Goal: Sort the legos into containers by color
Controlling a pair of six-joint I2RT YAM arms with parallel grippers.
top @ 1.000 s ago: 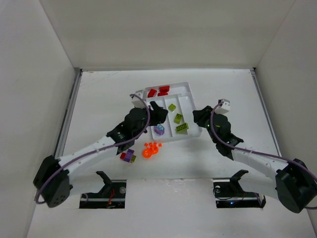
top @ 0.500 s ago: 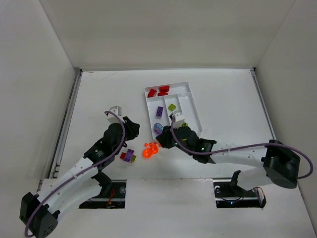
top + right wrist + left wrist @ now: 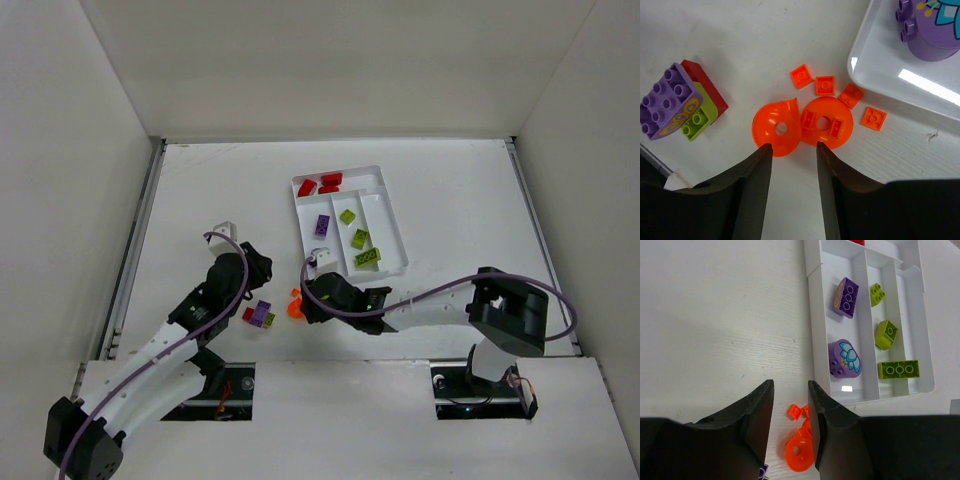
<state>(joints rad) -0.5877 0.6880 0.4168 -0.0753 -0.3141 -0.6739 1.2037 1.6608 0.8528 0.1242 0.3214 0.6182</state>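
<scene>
The tray (image 3: 885, 65), up and to the right of the right gripper (image 3: 794, 146), is glossy white plastic catching a bright glare. The orange discs (image 3: 776, 129) just ahead of its fingers (image 3: 752, 190) are translucent, shiny plastic. The fingers themselves look like matt black plastic. The table (image 3: 715, 315) is matt white, faintly scuffed.

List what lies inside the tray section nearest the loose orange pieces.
A purple brick and a rounded purple flower piece. In the top view, the right arm covers the rounded one.

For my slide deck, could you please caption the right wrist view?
Open right gripper poised above two orange round pieces, four small orange tiles scattered beside the white tray.
</scene>
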